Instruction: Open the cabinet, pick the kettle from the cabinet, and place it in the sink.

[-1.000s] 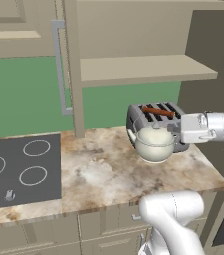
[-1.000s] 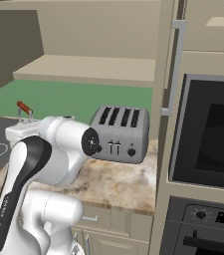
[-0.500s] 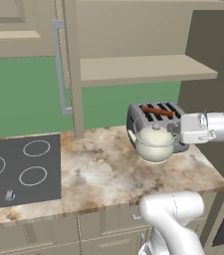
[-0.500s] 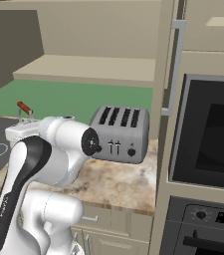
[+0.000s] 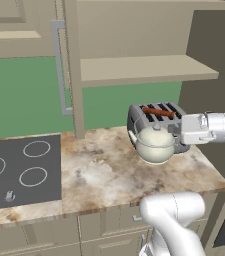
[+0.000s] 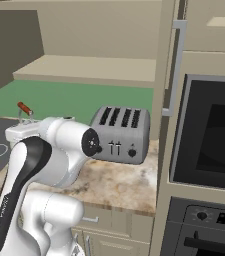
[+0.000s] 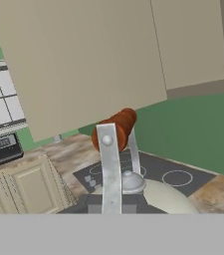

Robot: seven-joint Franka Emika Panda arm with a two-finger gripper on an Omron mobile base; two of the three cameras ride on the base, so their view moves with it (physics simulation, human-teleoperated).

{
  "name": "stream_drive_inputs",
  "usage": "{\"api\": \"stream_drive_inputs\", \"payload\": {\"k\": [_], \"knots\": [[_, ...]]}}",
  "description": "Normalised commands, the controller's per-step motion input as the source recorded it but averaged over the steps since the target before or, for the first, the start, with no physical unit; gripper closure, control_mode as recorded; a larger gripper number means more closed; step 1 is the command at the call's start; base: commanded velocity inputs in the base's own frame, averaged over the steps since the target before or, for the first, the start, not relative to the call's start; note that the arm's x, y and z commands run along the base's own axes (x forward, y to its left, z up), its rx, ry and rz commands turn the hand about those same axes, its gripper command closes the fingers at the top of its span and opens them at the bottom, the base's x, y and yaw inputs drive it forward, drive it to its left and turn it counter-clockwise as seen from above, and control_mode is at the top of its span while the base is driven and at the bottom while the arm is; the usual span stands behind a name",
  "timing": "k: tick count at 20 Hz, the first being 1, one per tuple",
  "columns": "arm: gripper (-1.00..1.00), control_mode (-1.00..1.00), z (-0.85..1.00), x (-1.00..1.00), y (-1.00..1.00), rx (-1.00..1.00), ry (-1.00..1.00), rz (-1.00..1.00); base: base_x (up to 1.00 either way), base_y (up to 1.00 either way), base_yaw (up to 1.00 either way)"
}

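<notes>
Hand view — claw [image 7: 114, 130] on kettle [image 7: 158, 196]

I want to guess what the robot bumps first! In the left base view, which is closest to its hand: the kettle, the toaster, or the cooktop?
1. Kettle: held at the hand.
2. Toaster: right behind the kettle.
3. Cooktop: far left on the counter.

Kettle [image 6: 24, 111] mostly behind arm in right base view.
</notes>
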Motion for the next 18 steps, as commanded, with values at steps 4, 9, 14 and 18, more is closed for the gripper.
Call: {"api": "stream_drive_inputs", "payload": {"k": [4,9,14,18], "knots": [[1.00,-1.00,0.00,0.00,0.00,0.00,0.00,0.00,0.00,0.00,0.00],[1.00,-1.00,0.00,0.00,0.00,0.00,0.00,0.00,0.00,0.00,0.00],[1.00,-1.00,0.00,0.00,0.00,0.00,0.00,0.00,0.00,0.00,0.00],[1.00,-1.00,0.00,0.00,0.00,0.00,0.00,0.00,0.00,0.00,0.00]]}}
